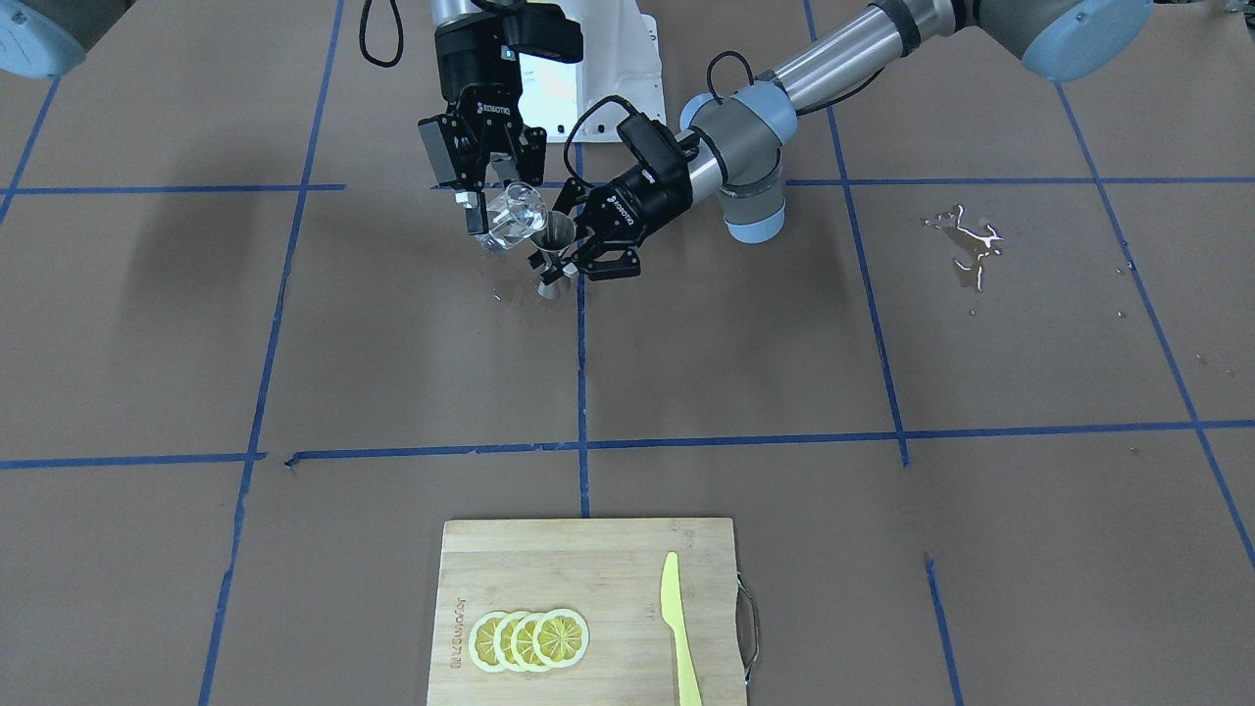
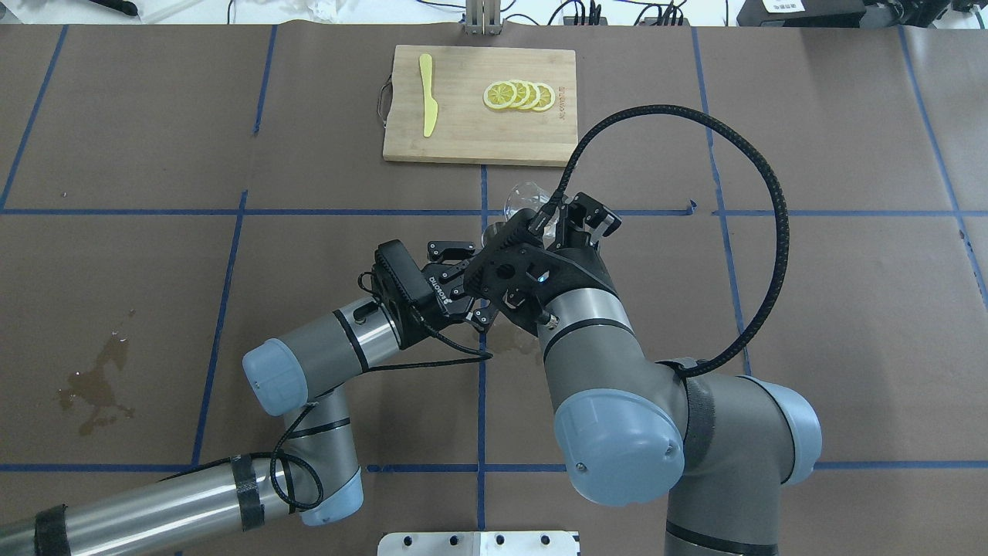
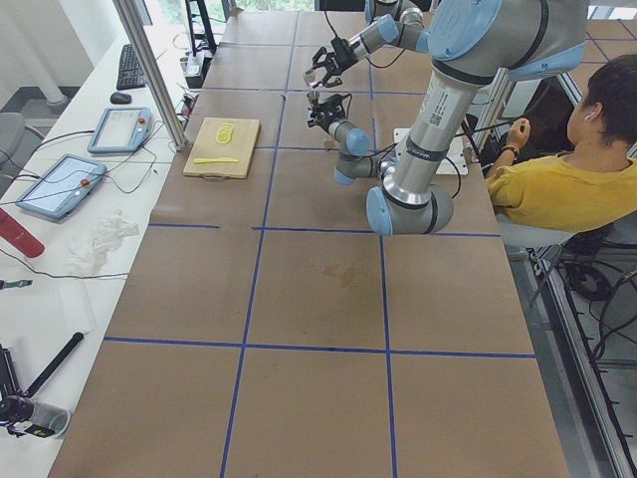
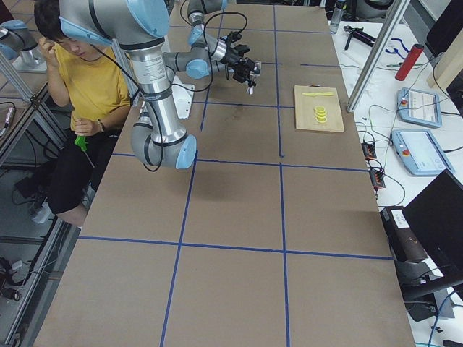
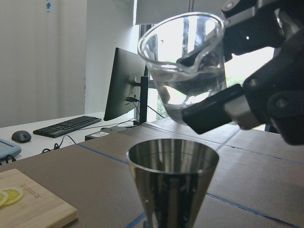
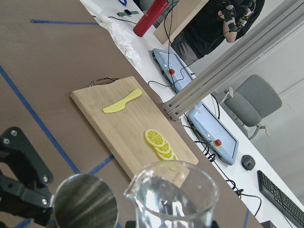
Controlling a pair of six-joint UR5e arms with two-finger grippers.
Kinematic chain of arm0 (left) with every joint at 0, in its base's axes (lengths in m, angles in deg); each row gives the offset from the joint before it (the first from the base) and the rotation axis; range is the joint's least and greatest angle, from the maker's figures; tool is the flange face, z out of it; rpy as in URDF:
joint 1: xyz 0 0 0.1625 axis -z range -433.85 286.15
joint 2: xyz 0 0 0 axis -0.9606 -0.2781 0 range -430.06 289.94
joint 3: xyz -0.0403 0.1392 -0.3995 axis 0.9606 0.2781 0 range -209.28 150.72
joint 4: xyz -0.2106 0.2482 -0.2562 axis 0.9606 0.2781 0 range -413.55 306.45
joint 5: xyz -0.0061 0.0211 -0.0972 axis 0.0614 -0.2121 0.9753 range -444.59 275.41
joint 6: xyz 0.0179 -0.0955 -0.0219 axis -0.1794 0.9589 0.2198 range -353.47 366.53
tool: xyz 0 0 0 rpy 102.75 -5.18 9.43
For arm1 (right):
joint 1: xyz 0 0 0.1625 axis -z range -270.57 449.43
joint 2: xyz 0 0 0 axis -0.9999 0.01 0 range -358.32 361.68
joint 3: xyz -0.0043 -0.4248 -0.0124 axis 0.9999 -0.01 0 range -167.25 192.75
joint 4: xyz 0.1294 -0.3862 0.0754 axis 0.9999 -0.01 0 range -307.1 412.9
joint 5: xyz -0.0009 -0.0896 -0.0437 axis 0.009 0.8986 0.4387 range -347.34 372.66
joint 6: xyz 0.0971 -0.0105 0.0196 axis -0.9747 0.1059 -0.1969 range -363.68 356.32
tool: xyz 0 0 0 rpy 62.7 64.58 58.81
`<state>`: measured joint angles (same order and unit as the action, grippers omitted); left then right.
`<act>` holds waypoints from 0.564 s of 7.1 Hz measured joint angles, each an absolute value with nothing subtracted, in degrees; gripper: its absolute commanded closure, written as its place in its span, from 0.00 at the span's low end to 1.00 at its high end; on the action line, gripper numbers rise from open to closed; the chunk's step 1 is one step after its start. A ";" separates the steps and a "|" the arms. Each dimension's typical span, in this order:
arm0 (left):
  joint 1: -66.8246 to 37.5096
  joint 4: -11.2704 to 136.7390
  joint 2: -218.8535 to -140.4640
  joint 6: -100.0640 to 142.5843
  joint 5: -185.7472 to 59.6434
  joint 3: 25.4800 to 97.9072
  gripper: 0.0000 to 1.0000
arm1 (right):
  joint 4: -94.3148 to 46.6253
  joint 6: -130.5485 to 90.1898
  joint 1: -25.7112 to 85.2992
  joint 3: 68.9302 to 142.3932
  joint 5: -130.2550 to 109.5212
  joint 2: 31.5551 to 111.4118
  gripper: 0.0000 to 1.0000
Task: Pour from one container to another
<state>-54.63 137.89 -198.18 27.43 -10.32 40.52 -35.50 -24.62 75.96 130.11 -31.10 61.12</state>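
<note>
- Your right gripper (image 1: 487, 214) clamps the tilted glass cup (image 1: 517, 218), at 10 o'clock from the jigger (image 1: 555, 250).
- Your left gripper (image 1: 577, 257) grasps the jigger, at 12 o'clock from the cutting board (image 1: 608, 569).

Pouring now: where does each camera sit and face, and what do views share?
Front-facing: across the table, facing the robot; left gripper holds the silver hourglass jigger, right gripper tilts the clear glass cup.
Overhead: behind the shoulders, looking forward; left arm, right arm.
Exterior left: table's left end; left arm nearest.
Exterior right: opposite end; right arm nearest.
Left wrist: beside the jigger, cup above; right gripper's fingers.
Right wrist: over the cup, looking down; left gripper's linkage.
Shared: all show the bamboo cutting board.
</note>
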 measured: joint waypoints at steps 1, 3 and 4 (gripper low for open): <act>-54.70 137.89 -198.20 27.39 -10.34 40.52 1.00 | -36.25 -22.87 75.97 130.19 -30.65 60.84 1.00; -54.82 137.88 -198.21 27.36 -10.40 40.45 1.00 | -36.75 -20.05 76.21 130.32 -29.76 60.26 1.00; -54.84 137.88 -198.21 27.36 -10.40 40.39 1.00 | -36.81 -18.96 76.56 130.33 -29.05 60.14 1.00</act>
